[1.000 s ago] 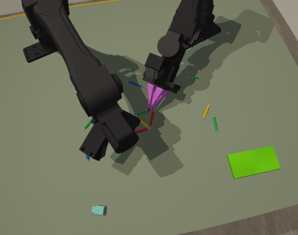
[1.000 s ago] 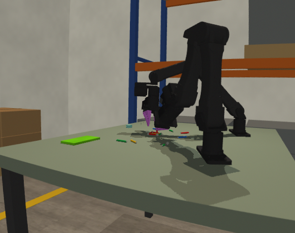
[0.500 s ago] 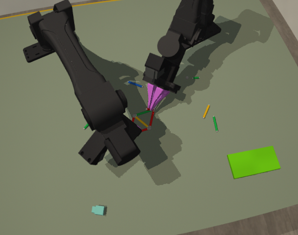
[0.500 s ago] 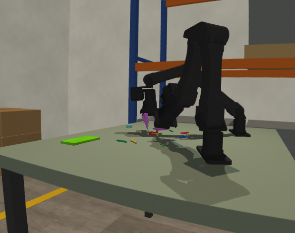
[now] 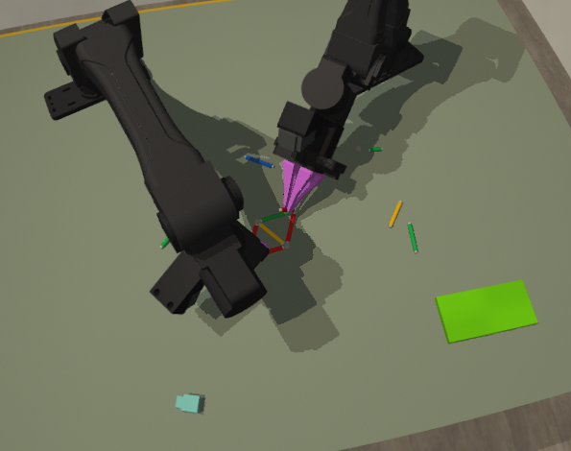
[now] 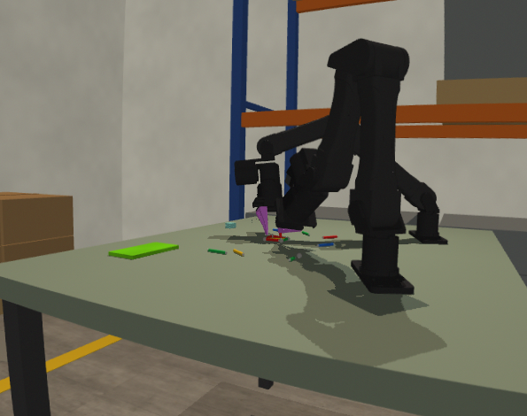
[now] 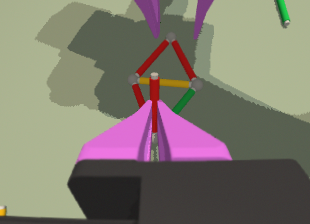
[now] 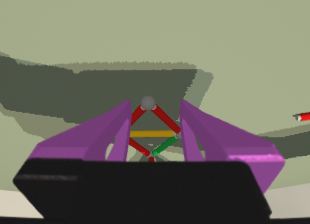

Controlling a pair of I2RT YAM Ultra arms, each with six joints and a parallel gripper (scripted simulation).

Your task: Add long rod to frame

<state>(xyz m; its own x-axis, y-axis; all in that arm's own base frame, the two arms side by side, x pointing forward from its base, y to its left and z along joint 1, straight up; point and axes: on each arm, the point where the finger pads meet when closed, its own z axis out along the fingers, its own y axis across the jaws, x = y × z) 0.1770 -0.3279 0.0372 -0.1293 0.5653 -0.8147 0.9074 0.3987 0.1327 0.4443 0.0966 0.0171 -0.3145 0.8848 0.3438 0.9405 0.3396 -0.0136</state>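
The frame (image 5: pixel 273 232) lies flat on the table as a diamond of three red rods and one green rod, with a yellow rod across it and grey steel balls at the corners. My left gripper (image 5: pixel 288 208) reaches down from the back and is shut on a red rod (image 7: pixel 154 102). The rod's white end (image 7: pixel 155 76) hangs over the frame near the green-and-red corner. My right gripper (image 8: pixel 155 107) is open, and its purple fingers stand either side of the opposite corner ball (image 8: pixel 147 102) without touching it. In the top view its arm hides that corner.
Loose rods lie around: two blue (image 5: pixel 258 161), short green (image 5: pixel 375 149), yellow (image 5: pixel 395 213), green (image 5: pixel 412 236) and green (image 5: pixel 164 242). A loose grey ball (image 5: pixel 358 148) lies at the back. A green mat (image 5: pixel 487 310) is at the right and a teal block (image 5: pixel 189 402) at the front.
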